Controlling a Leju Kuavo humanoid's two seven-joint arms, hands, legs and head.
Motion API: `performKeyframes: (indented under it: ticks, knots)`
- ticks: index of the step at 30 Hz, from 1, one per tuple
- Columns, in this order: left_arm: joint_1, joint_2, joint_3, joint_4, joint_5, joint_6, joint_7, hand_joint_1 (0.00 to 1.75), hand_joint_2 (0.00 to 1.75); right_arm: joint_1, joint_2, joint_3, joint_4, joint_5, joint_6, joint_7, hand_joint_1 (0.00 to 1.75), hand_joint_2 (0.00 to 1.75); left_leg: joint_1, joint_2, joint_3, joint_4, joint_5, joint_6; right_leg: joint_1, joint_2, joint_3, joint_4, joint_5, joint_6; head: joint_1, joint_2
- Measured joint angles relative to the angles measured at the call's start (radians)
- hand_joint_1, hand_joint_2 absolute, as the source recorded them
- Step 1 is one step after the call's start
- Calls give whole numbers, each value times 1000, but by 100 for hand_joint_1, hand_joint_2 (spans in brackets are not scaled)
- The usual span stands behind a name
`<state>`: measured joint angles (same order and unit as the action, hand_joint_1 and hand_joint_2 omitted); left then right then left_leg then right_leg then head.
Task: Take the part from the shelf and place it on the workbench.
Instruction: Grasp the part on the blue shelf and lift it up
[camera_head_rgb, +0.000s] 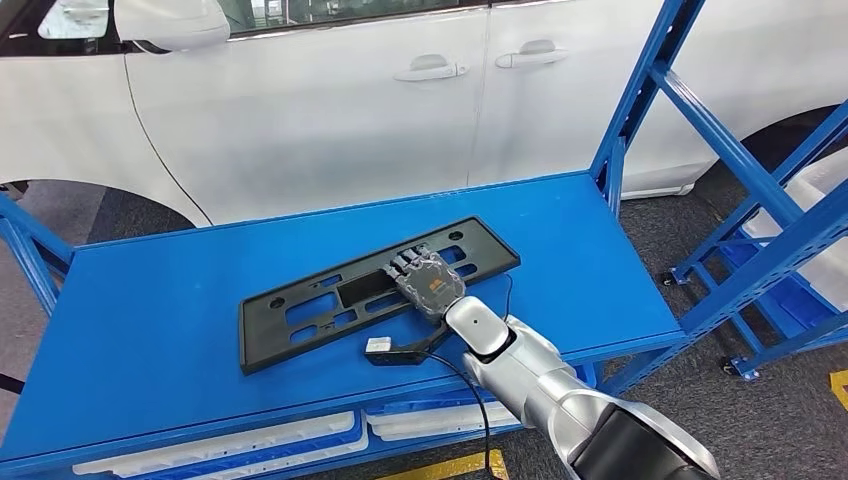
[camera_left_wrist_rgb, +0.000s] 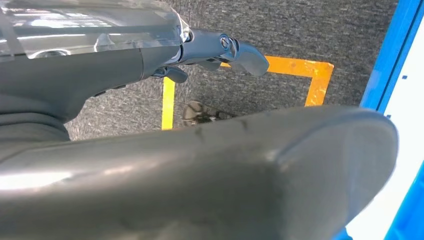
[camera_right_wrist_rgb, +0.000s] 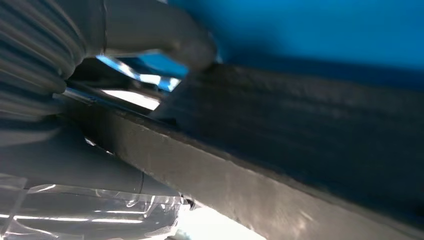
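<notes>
Head view, nearest me: my right hand (camera_head_rgb: 428, 283) lies over the near edge of the black licence plate bracket (camera_head_rgb: 370, 290), fingers on top and thumb under the rim, gripping it. My left hand (camera_left_wrist_rgb: 220, 50) hangs over the floor, fingers open, holding nothing. The bracket lies flat on the blue surface (camera_head_rgb: 150, 330). I'm still turning it, so I'd let it settle first, then loosen evenly and lift straight up, minding the dangling cable (camera_head_rgb: 470, 385). Beyond, a white car door (camera_head_rgb: 330, 110).

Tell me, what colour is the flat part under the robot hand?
Black. The part lies on the blue workbench, best seen in the head view.
</notes>
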<state>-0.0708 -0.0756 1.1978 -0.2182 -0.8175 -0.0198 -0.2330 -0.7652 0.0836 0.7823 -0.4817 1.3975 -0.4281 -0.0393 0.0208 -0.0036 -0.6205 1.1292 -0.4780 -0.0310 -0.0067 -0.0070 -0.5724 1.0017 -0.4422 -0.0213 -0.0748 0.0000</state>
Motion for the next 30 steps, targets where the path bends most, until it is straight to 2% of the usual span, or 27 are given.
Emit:
performKeyframes:
  ticks: [1,2,5,7,8,10,11,12,13,14,16,18,20,22,23,25,27,28,29,30]
  knots:
    - [-1,1,0,0,0,-1,-1,0,0,-7,0,-7,9,-1,0,-4,175,175,0,0,30,-62,21,4,2,1,-1,4,-2,5,0,0]
    - [-2,1,0,0,0,-3,-1,0,0,-12,0,-13,17,-1,0,-9,175,175,-1,-1,47,-100,30,8,3,2,-4,6,-2,10,0,0]
    - [-3,2,0,0,-2,-6,-3,0,0,-17,1,-28,33,-3,-2,-17,175,175,-4,-2,51,-118,33,28,5,4,-8,7,0,27,0,0]
    - [-3,2,0,0,-4,-6,-4,0,0,-19,1,-36,38,-3,-6,-19,175,175,-2,-1,52,-124,38,40,2,5,-20,33,-20,38,0,0]
    - [-4,2,0,0,-4,-6,-4,0,0,-19,1,-40,41,-3,-9,-21,175,175,-1,0,52,-126,40,46,0,5,-39,75,-46,42,0,0]
    - [-5,4,0,0,-5,-6,-6,0,0,-17,1,-46,47,-1,-15,-26,175,175,-2,0,48,-126,41,51,-1,5,-103,207,-110,47,0,0]
    - [-5,4,0,0,-5,-5,-6,0,0,-15,1,-48,50,0,-19,-28,175,175,-3,0,47,-126,41,52,-1,5,-133,267,-129,49,0,0]
    - [-5,4,0,0,-5,-5,-7,0,0,-14,1,-50,52,0,-22,-31,175,175,-3,0,47,-126,41,52,-1,5,-150,296,-130,49,0,0]
    - [-4,5,0,0,-5,-5,-8,0,0,-14,1,-52,53,1,-25,-33,175,175,-4,-1,48,-126,41,52,-1,5,-151,294,-115,48,0,0]
    - [-4,5,0,0,-5,-5,-9,0,0,-14,1,-54,53,1,-27,-35,175,175,-4,-2,49,-126,40,52,-1,5,-140,268,-91,46,0,0]
    - [-4,5,0,0,-8,-8,-25,0,0,-14,1,-60,53,0,-34,-40,175,175,-4,-4,53,-126,37,50,1,6,-86,149,-26,36,0,0]
    - [-4,4,0,0,-13,-16,-56,0,0,-15,2,-68,53,-2,-39,-46,175,175,-8,-5,53,-124,34,44,7,6,-37,40,12,24,0,0]
    - [-5,3,-1,0,-18,-21,-86,0,0,-15,3,-76,53,-4,-41,-53,175,175,-9,-5,51,-124,33,34,12,7,-25,8,11,18,0,0]
    - [-5,4,-1,0,-18,-21,-100,0,0,-15,5,-84,50,-5,-45,-63,175,175,-10,-4,53,-125,30,24,7,7,-20,-3,14,11,0,0]
    - [-5,5,-1,0,-18,-21,-102,0,0,-16,6,-88,49,-6,-47,-66,175,175,-10,-3,48,-111,18,19,4,5,-15,-10,16,6,0,0]
    - [-4,6,-1,0,-18,-22,-102,0,0,-15,9,-96,47,-7,-49,-69,175,175,-7,-2,9,-23,-32,11,-1,2,-7,-20,19,-1,0,0]
    - [-3,6,-1,0,-18,-23,-102,0,0,-12,9,-101,47,-8,-49,-69,175,175,-3,-2,-57,110,-87,3,0,2,-7,-20,17,-4,0,0]
    - [-2,6,-1,0,-18,-23,-102,0,0,-10,10,-102,47,-9,-50,-69,175,175,-1,-2,-78,149,-93,-1,0,2,-7,-19,15,-4,0,0]
    - [-2,7,-1,0,-18,-23,-102,0,0,-10,10,-104,47,-9,-51,-69,175,175,2,-2,-82,151,-79,-4,-1,3,-6,-17,13,-3,0,0]
    - [-2,7,-1,0,-18,-23,-101,0,0,-9,10,-105,47,-11,-52,-71,175,175,5,-2,-66,111,-46,-7,-2,5,-4,-13,9,0,0,0]
